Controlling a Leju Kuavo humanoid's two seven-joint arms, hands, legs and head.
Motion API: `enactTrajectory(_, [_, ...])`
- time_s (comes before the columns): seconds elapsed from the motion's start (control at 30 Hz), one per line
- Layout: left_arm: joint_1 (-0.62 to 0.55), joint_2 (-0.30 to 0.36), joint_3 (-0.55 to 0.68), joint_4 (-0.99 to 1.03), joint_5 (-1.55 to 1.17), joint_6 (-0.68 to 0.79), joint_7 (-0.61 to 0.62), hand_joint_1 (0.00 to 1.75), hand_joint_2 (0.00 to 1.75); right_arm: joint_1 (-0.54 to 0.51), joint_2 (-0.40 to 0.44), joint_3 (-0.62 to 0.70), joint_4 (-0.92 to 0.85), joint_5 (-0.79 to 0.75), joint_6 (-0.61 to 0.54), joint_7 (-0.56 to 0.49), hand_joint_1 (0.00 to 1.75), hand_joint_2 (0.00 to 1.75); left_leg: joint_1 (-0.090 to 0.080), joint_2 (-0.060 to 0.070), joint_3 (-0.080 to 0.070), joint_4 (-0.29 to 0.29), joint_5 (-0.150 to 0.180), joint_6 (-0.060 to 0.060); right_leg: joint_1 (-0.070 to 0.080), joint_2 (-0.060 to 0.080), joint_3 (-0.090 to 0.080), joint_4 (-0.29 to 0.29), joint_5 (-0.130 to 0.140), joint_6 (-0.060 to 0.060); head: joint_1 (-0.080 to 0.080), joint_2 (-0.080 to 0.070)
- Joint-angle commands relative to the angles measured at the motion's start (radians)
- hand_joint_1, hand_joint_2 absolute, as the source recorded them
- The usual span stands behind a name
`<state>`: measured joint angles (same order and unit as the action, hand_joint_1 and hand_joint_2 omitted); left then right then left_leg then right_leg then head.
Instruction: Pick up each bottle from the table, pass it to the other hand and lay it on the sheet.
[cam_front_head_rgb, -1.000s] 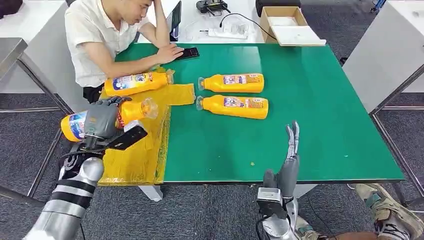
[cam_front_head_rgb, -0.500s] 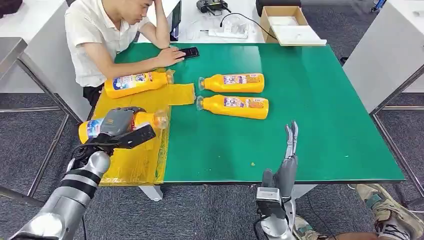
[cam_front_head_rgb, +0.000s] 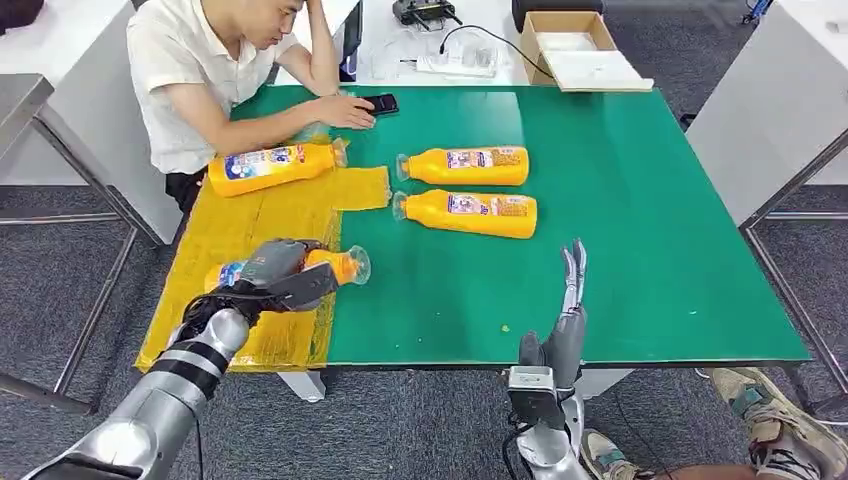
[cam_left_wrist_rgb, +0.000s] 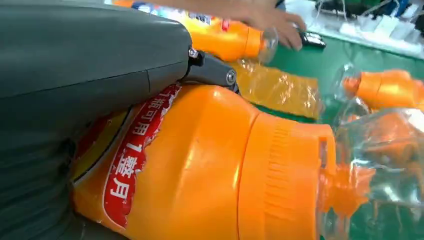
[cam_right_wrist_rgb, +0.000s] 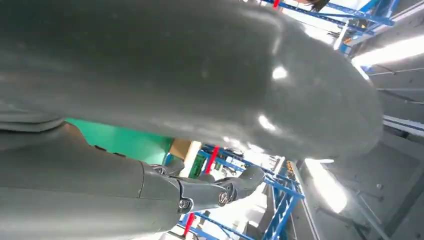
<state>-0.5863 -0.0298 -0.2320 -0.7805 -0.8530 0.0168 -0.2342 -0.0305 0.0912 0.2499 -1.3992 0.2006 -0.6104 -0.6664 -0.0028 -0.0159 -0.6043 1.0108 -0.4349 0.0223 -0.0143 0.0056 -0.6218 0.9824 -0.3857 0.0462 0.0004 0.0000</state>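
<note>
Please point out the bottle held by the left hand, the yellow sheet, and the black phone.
held bottle (cam_front_head_rgb: 340, 265): head view, on its orange neck.
yellow sheet (cam_front_head_rgb: 255, 215): head view, on a bare part.
black phone (cam_front_head_rgb: 381, 103): head view, on its screen.

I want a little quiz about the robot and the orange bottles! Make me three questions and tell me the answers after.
1. True or false: the left hand holds an orange bottle.
2. How many orange bottles lie on bare green table, off the yellow sheet?
A) one B) two C) four
3. Fill in: the right hand holds ____.

Key: 1 true. 2 B, the far one and the near one; another bottle lies on the sheet. 3 nothing; its fingers point up.
</note>
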Motion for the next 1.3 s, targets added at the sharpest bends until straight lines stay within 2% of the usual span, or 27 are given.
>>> enactTrajectory(0.03, [-0.028,0.0,-0.06,0.147,0.026,-0.041,-0.004,1.61,1.75,-0.049,-0.019,0.017,0.092,-0.01,-0.007,-0.032,0.0,0.0,0.001,0.003,0.007,-0.001,-0.002,-0.002,0.001,0.001,0.007,-0.002,-0.001,-0.002,0.0,0.0])
enactTrajectory(0.1, [-0.028,0.0,-0.06,0.147,0.026,-0.041,-0.004,1.61,1.75,-0.049,-0.019,0.017,0.092,-0.01,-0.007,-0.032,0.0,0.0,0.001,0.003,0.007,-0.002,-0.002,-0.002,0.001,0.001,0.007,-0.002,-0.001,-0.002,0.0,0.0])
enactTrajectory(0.13, [-0.033,0.001,-0.066,0.152,0.027,-0.043,-0.004,1.29,1.75,-0.051,-0.021,0.021,0.093,-0.008,-0.009,-0.032,0.0,0.0,0.0,0.002,0.006,-0.002,-0.001,-0.001,0.001,0.001,0.006,-0.002,-0.001,-0.002,0.0,0.0])
enactTrajectory(0.17, [-0.035,0.004,-0.073,0.16,0.026,-0.048,-0.003,1.13,1.75,-0.052,-0.023,0.023,0.094,-0.009,-0.01,-0.032,0.0,0.0,0.001,0.002,0.008,-0.002,-0.002,-0.002,0.001,0.001,0.007,-0.002,-0.001,-0.002,0.0,0.0])
enactTrajectory(0.2, [-0.036,0.006,-0.078,0.169,0.026,-0.058,-0.002,0.72,1.75,-0.054,-0.023,0.023,0.095,-0.01,-0.013,-0.032,0.0,0.0,0.0,0.002,0.006,-0.001,-0.001,-0.001,0.001,0.001,0.005,-0.001,-0.001,-0.001,0.0,0.0])
enactTrajectory(0.23, [-0.037,0.008,-0.083,0.18,0.032,-0.073,-0.008,0.38,1.75,-0.056,-0.026,0.024,0.098,-0.012,-0.014,-0.032,0.0,0.0,0.001,0.003,0.008,-0.002,-0.002,-0.002,0.001,0.001,0.007,-0.002,-0.001,-0.002,0.0,0.0])
enactTrajectory(0.3, [-0.036,0.01,-0.08,0.195,0.06,-0.101,-0.026,0.0,1.75,-0.06,-0.03,0.028,0.104,-0.013,-0.016,-0.032,0.0,0.0,0.001,0.003,0.009,-0.002,-0.002,-0.002,0.001,0.001,0.009,-0.002,-0.001,-0.002,0.0,0.0])
enactTrajectory(0.43, [-0.064,-0.012,-0.043,0.228,0.164,-0.206,-0.05,0.0,1.75,-0.089,-0.03,0.032,0.135,-0.012,-0.023,-0.032,0.0,0.0,0.001,0.005,0.008,-0.001,-0.002,-0.002,0.001,0.002,0.008,-0.002,-0.001,-0.002,0.0,0.0])
enactTrajectory(0.8, [-0.06,0.0,-0.041,0.217,0.221,-0.266,-0.088,0.0,1.75,-0.088,-0.037,0.036,0.132,-0.013,-0.035,-0.032,0.0,0.0,0.001,0.003,0.007,-0.001,-0.001,-0.001,0.001,0.002,0.007,-0.001,0.0,-0.001,0.0,0.0])
enactTrajectory(0.97, [-0.025,0.014,-0.076,0.139,0.274,-0.25,-0.092,0.0,1.75,-0.085,-0.048,0.045,0.123,-0.02,-0.056,-0.032,0.0,0.0,0.0,0.002,0.006,-0.001,-0.001,-0.001,0.001,0.001,0.006,-0.001,-0.001,-0.001,0.0,0.0])
enactTrajectory(1.3, [0.026,0.071,-0.1,-0.001,0.4,-0.328,-0.124,0.0,1.75,-0.086,-0.061,0.045,0.124,-0.017,-0.084,-0.032,0.0,0.0,0.001,0.003,0.006,-0.001,-0.001,-0.001,0.001,0.002,0.006,-0.001,-0.001,-0.001,0.0,0.0])
